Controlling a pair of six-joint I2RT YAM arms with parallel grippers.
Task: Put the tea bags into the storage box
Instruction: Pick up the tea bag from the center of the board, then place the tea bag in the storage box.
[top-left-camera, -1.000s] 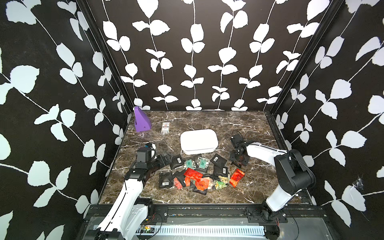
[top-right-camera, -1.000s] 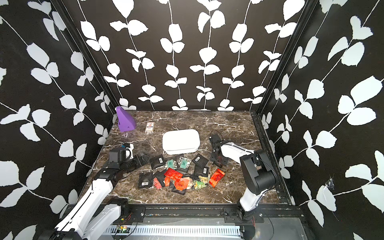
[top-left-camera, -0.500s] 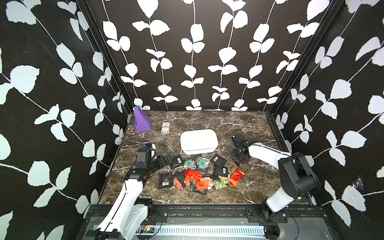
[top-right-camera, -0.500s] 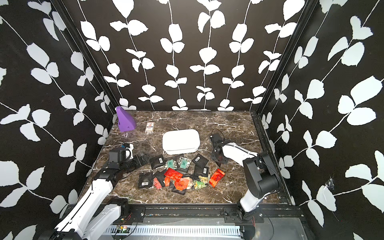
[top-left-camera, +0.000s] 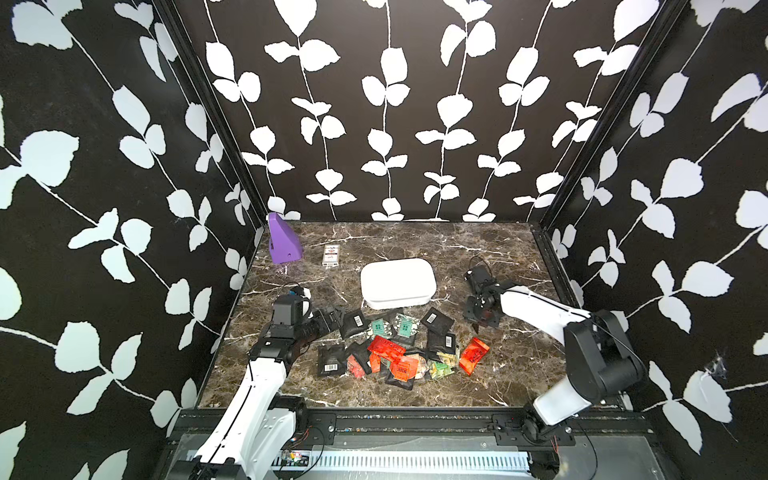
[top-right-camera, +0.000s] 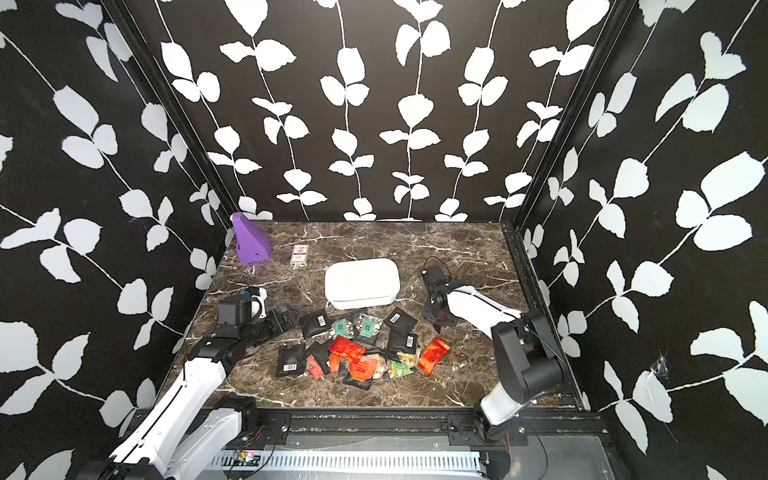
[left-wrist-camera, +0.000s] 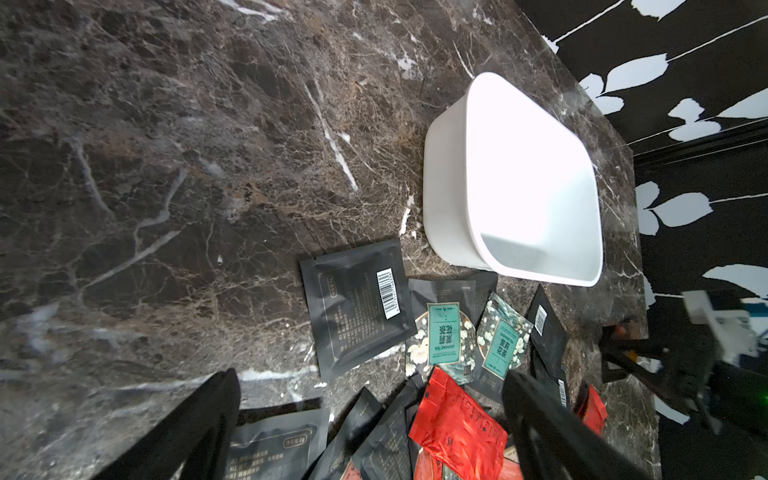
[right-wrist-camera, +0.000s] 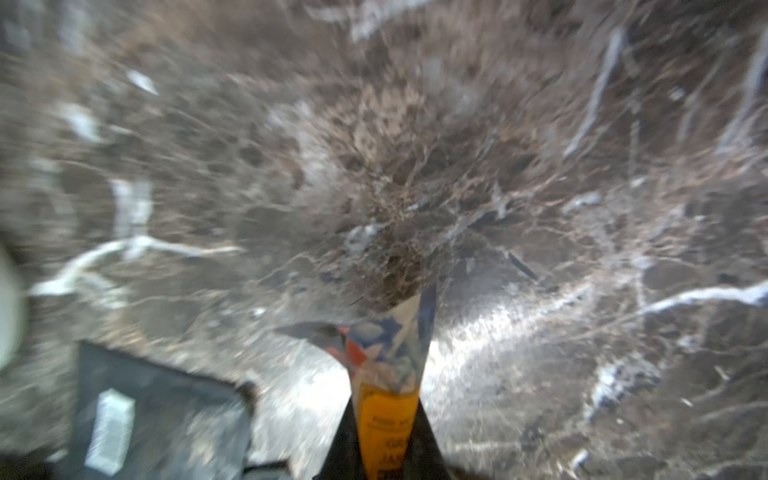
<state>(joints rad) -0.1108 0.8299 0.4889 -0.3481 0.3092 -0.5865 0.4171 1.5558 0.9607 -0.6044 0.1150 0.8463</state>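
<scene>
- The right gripper (right-wrist-camera: 384, 409) is pointed down at the marble table (top-left-camera: 415, 249), right of the storage box (top-left-camera: 395, 301); a yellow sachet (right-wrist-camera: 390, 357) is pinched between its jaws.
- The left gripper (left-wrist-camera: 370, 386) is held low, spread wide and empty, at the edge of the tea bags (top-left-camera: 390, 353) heaped just before the box.

In the left wrist view, the teal label on the first green sachet (left-wrist-camera: 444, 332) reads "JASMINE TEA" beside Chinese characters; the second green sachet (left-wrist-camera: 500, 347) carries Chinese characters on a like label. The black sachet (left-wrist-camera: 357, 303) bears a white barcode label, digits too small to read. In the right wrist view, the yellow-labelled sachet (right-wrist-camera: 388, 415) shows blurred letters, apparently beginning "JAS".
</scene>
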